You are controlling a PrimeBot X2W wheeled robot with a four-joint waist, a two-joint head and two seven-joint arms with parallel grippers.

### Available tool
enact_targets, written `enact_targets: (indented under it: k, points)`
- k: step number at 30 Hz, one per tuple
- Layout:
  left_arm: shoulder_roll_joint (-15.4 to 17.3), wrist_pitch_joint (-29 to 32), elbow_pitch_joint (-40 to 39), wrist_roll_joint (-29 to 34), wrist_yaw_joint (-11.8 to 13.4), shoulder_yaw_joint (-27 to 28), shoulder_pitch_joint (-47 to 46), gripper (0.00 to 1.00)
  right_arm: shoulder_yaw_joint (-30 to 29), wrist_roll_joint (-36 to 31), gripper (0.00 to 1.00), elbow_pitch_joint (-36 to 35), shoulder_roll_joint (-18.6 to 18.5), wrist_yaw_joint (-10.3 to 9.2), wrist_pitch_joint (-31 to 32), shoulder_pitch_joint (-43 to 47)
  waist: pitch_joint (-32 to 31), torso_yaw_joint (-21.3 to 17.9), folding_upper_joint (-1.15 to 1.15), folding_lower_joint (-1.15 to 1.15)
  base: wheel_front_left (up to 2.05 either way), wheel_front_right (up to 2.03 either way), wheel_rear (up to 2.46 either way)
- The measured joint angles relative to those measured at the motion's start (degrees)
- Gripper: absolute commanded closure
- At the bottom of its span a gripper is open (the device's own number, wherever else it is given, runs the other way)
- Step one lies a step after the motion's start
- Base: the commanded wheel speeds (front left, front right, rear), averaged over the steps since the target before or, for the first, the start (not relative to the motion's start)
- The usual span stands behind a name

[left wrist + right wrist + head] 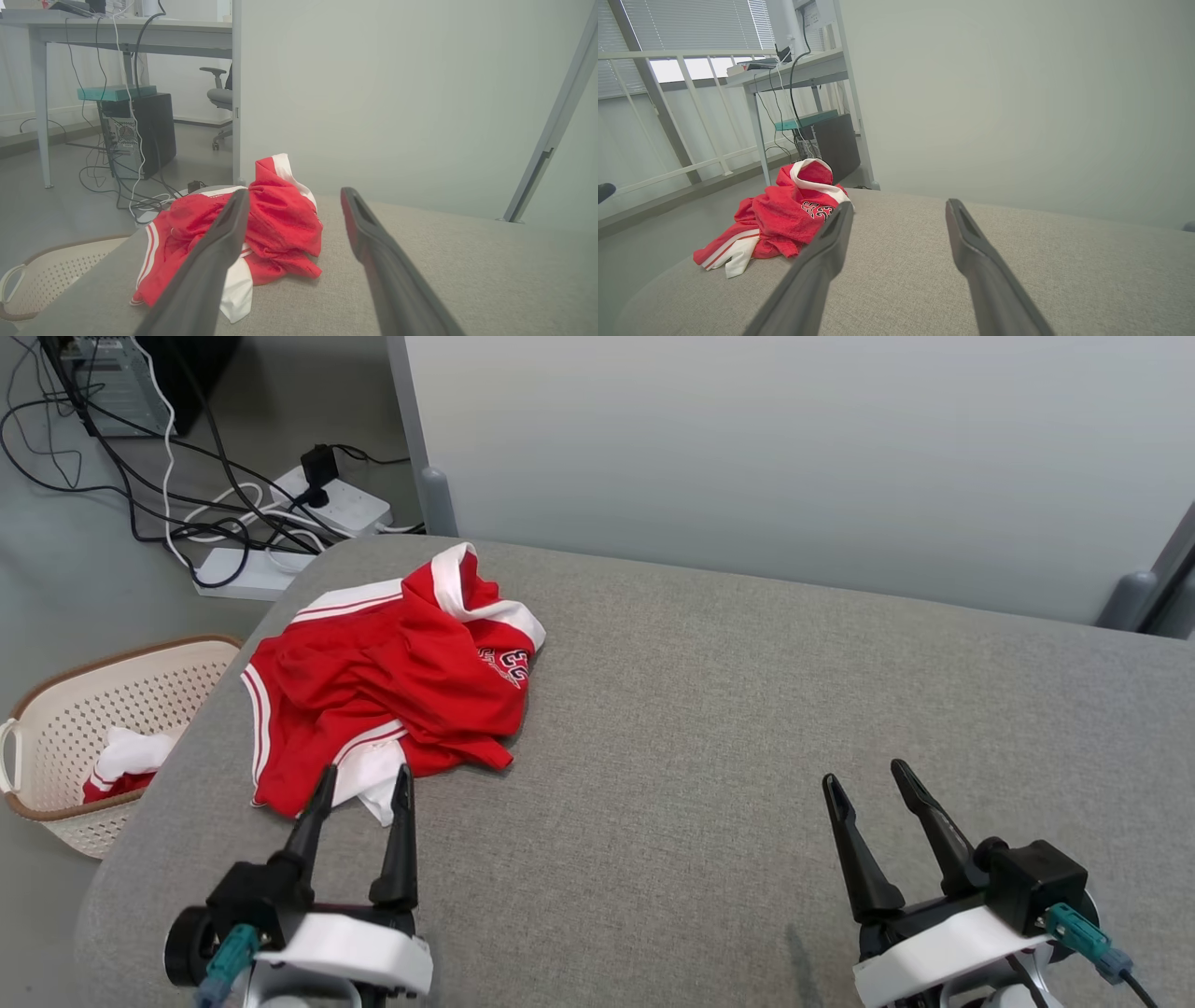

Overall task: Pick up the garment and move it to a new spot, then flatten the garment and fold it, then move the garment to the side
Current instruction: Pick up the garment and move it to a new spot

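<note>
A: Where the bottom edge of the head view cuts them off, what do the two grippers show?

B: The left gripper (366,773) sits at the lower left. Its two dark fingers are spread with nothing between them, and its body is cropped by the frame. The right gripper (864,775) at the lower right is likewise spread and empty, over the bare grey padded surface (709,728).

A: And the garment?

B: The red garment (392,677), trimmed in white, lies crumpled in the left middle of the head view, near the padded surface's rounded far-left corner. The left fingertips overlap its near white hem in the picture, but I cannot tell whether they touch the cloth. In the left wrist view one finger covers part of the heap.

A: Can the print be read?

B: No. Dark and white lettering shows on a fold at the heap's right side, but it is creased and partly tucked under. The folds hide the garment's outline too.

A: What lies beyond?

B: At the left edge, down on the floor, a cream perforated basket (65,709) is partly cut off by the frame and partly hidden behind the surface. A red and white cloth (121,761) lies in it. Farther off, at the upper left, are white power strips (347,504) and tangled black cables (140,495). A pale partition (747,448) stands across the upper right. The left wrist view adds a dark computer tower (149,130) under a desk (140,32), and an office chair (218,95) half hidden by the partition's edge.
</note>
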Motion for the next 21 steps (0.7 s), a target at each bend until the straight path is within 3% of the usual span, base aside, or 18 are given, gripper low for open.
enact_targets:
  k: [7, 21]
  points:
    - [-0.1, 0.0, 3.5, -0.7, 0.1, 0.1, -6.9, 0.0, -0.3, 0.5, 0.0, -0.6, -0.6, 0.0, 0.0, -0.2, 2.9, -0.8, 0.0, 0.0, 0.0, 0.0, 0.0]
    - [-0.6, 0.3, 17.8, -1.2, 4.9, 0.2, -27.7, 0.0, 1.0, 0.6, 0.0, -1.9, -2.9, 0.0, 0.0, -7.7, 14.0, -3.5, 0.0, 0.0, 0.0, 0.0, 0.0]
